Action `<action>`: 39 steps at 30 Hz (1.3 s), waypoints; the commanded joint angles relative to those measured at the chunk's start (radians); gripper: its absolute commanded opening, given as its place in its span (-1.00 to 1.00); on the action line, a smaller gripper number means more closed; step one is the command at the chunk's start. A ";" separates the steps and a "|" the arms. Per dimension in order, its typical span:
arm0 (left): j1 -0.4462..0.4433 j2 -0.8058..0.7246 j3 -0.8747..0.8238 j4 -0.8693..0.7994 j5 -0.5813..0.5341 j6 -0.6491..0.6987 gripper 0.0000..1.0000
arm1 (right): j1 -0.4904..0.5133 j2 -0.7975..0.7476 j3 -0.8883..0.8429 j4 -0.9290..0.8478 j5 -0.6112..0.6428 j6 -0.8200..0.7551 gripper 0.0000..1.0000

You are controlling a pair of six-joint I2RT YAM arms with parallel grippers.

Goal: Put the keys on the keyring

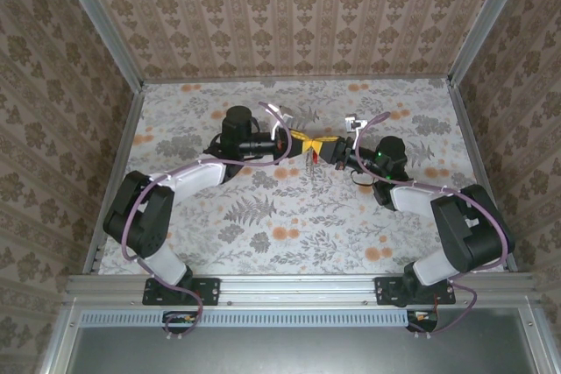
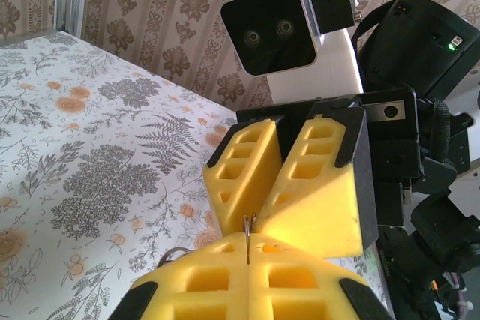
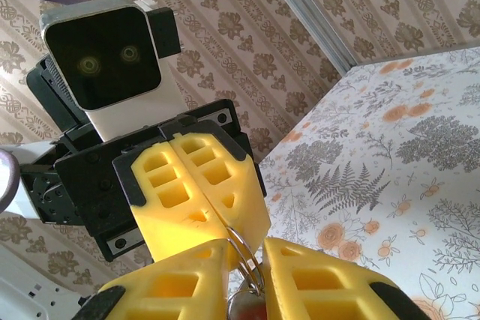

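Over the middle of the flowered worktop (image 1: 263, 216), boxed in by patterned wallpaper (image 1: 298, 15), the two arms meet nose to nose. The left hand (image 1: 305, 143) is clamped tight on the wire keyring (image 3: 241, 249). The right hand (image 1: 326, 148), nearly closed, has the red key (image 3: 253, 309) between its yellow fingers (image 3: 176, 282), right by the ring.

Left arm (image 1: 188, 177) and right arm (image 1: 421, 194) bent inward, left gripper (image 2: 247, 249) closed, right gripper (image 3: 244, 249) perhaps nearly closed, tips touching.
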 commanded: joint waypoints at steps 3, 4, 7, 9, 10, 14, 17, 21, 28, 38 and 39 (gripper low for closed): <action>0.010 0.021 0.035 0.113 0.054 -0.079 -1.00 | 0.004 0.021 0.031 0.074 -0.027 0.020 -0.77; 0.013 0.023 0.034 0.122 0.055 -0.087 -1.00 | 0.005 0.020 0.030 0.075 -0.028 0.019 -0.82; 0.022 0.023 0.026 0.140 0.048 -0.100 -1.00 | 0.003 0.017 0.024 0.066 -0.025 0.009 -0.93; 0.027 0.018 0.020 0.142 0.043 -0.102 -1.00 | 0.000 0.014 0.020 0.051 -0.020 -0.001 -1.00; 0.029 0.017 0.020 0.141 0.043 -0.100 -1.00 | 0.000 0.014 0.020 0.046 -0.019 -0.004 -1.00; 0.037 0.007 0.019 0.123 0.027 -0.091 -1.00 | -0.002 0.020 0.038 0.017 -0.020 -0.017 -1.00; 0.059 -0.014 0.018 0.087 0.015 -0.079 -0.84 | -0.006 0.028 0.069 -0.039 -0.034 -0.041 -1.00; 0.099 -0.055 0.023 -0.011 0.023 -0.025 -0.51 | -0.014 0.045 0.121 -0.124 -0.060 -0.082 -1.00; 0.170 -0.081 0.090 -0.276 0.091 0.115 -0.27 | -0.027 0.122 0.238 -0.254 -0.146 -0.139 -1.00; 0.203 -0.009 0.237 -0.596 0.192 0.287 -0.20 | -0.029 0.262 0.429 -0.351 -0.319 -0.154 -1.00; 0.205 0.004 0.252 -0.622 0.195 0.299 -0.20 | -0.029 0.269 0.442 -0.359 -0.330 -0.156 -1.00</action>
